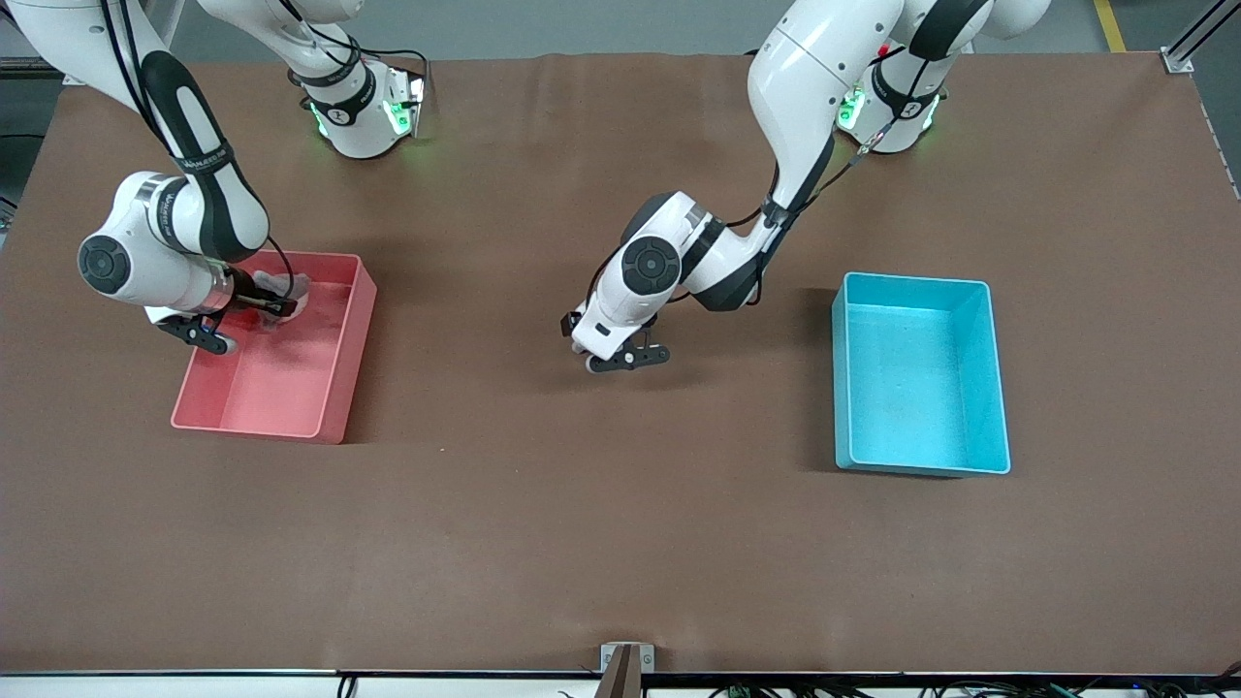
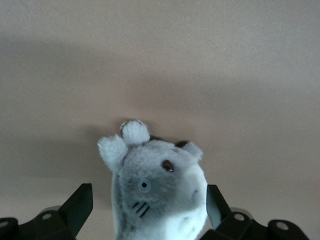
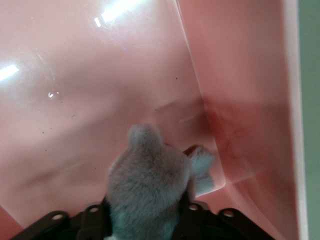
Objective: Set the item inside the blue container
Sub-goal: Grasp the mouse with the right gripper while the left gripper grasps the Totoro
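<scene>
The blue container (image 1: 916, 280) sat empty on the bench (image 1: 620, 543) toward the left arm's end, its long axis running toward the front camera. We saw two grey plush toys. One plush mouse (image 2: 155, 185) sat on the bare bench between the spread fingers of the left hand (image 2: 149, 200), which was wide open and gripped nothing. In the front view that hand hung low over the middle of the bench and hid the toy, so we placed it from the wrist view alone.

The other plush (image 3: 145, 190) lay in the pink bin (image 1: 354, 359) at the right arm's end, in the corner farther from the front camera. The right hand (image 1: 267, 308) reached down into that bin with its fingers against the toy's sides; it looked clamped on it, though we could not judge how firmly.

The left hand was about as far from the pink bin as from the blue container, which lay sideways from it, toward its own arm's end.
</scene>
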